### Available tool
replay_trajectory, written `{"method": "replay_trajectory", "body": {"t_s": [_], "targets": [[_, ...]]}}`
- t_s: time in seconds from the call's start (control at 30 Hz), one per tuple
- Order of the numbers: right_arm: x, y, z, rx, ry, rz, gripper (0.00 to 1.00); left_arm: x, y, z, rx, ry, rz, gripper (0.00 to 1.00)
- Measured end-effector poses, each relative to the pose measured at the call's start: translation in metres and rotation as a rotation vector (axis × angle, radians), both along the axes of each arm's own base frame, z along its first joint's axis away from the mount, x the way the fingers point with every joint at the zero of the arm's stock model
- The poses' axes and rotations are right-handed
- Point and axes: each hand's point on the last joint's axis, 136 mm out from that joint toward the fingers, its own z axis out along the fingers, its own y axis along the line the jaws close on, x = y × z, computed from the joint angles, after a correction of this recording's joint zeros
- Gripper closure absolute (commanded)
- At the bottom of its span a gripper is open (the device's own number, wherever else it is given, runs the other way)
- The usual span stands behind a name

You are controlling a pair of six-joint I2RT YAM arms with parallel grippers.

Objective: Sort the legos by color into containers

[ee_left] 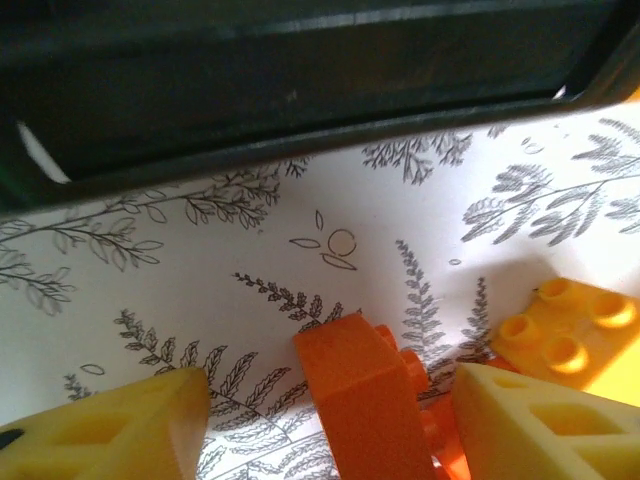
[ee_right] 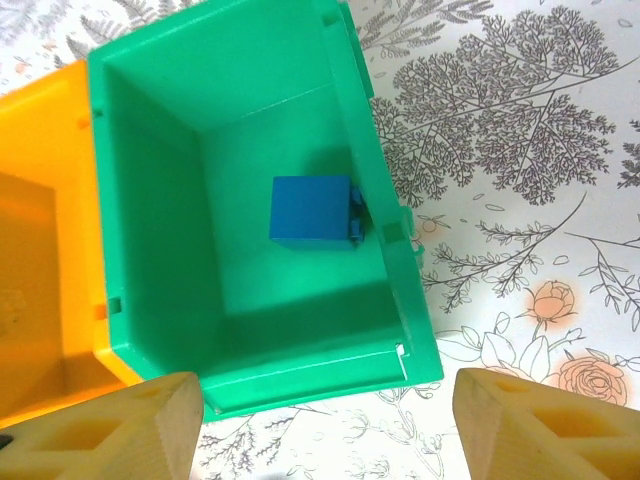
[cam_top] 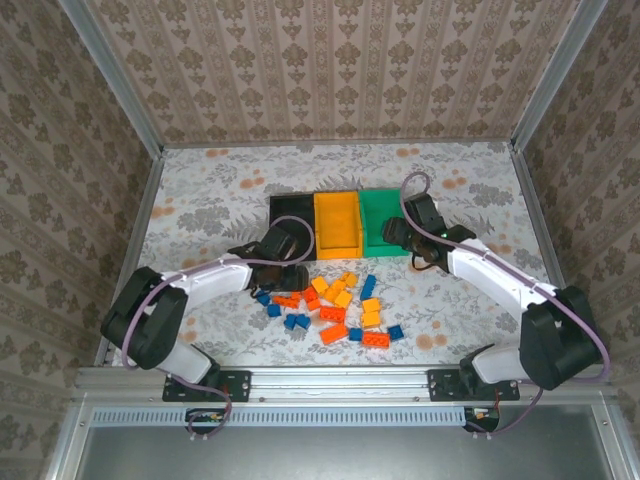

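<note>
Three joined bins, black, yellow-orange and green; one blue brick lies inside the green bin; roughly eighteen studded legos in blue, orange-red and yellow-orange lie scattered just before the bins; there the left gripper gapes around an orange-red brick; the right gripper, open and empty, hovers over the green bin; floral tabletop; damask-papered walls.

Beige damask walls w/ alu frame posts round floral-print tabletop.
</note>
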Motion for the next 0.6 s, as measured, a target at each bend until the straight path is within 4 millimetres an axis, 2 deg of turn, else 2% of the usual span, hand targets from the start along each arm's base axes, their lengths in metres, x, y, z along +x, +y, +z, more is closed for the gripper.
{"method": "replay_trajectory", "body": {"t_s": [0.17,0.33,0.47,0.6], "targets": [[-0.005,-0.003,0.007,0.013,-0.021,-0.003,0.31,0.002,0.001,-0.004,0.019,-0.008,0.012,0.53],[-0.007,-0.004,0.007,0.014,-0.023,-0.004,0.31,0.003,-0.002,-0.003,0.010,-0.019,0.013,0.74],[-0.009,-0.006,0.002,0.016,-0.015,-0.010,0.31,0.000,-0.006,0.002,0.009,-0.034,-0.006,0.79],[-0.013,-0.009,-0.007,0.012,0.002,-0.016,0.31,-0.001,-0.009,0.023,-0.015,-0.072,-0.016,0.80]]}}
